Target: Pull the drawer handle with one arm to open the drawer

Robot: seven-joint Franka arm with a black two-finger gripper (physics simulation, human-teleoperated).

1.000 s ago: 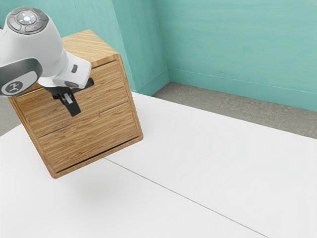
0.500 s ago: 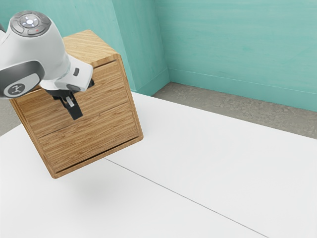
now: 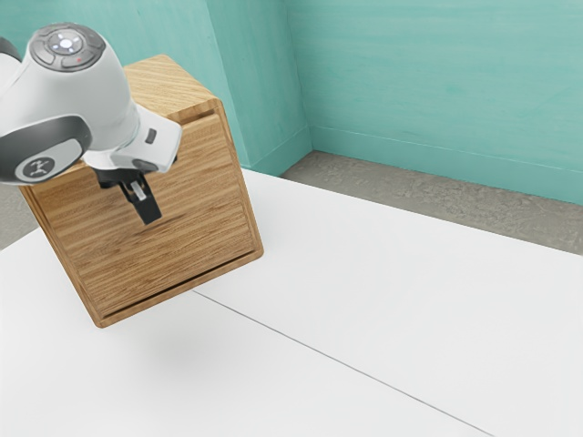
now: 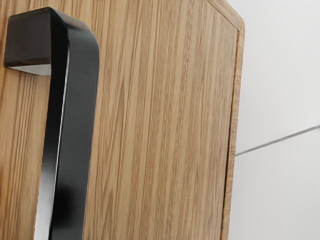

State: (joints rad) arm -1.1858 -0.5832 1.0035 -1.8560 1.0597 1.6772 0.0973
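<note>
A wooden cabinet [image 3: 178, 232] with stacked drawer fronts stands tilted at the back left of the white table [image 3: 383, 300]. My gripper [image 3: 146, 204] hangs from the white hand right in front of the upper drawer front, pointing down and toward the exterior view's right. In the wrist view a black bar handle [image 4: 70, 125] runs along the drawer front [image 4: 160, 120], very close to the hand and off to one side of the camera's centre. The hand hides the handle in the exterior view. The upper drawer front stands slightly out from the cabinet.
The table stretches wide toward the exterior view's right and front, with a thin seam line [image 3: 328, 355] across it. Teal walls [image 3: 428, 73] and a grey floor strip [image 3: 437, 196] lie beyond the table's far edge.
My hand has shifted a little toward the exterior view's right across the cabinet front. The cabinet looks the same, but its upper drawer front has come out a little.
</note>
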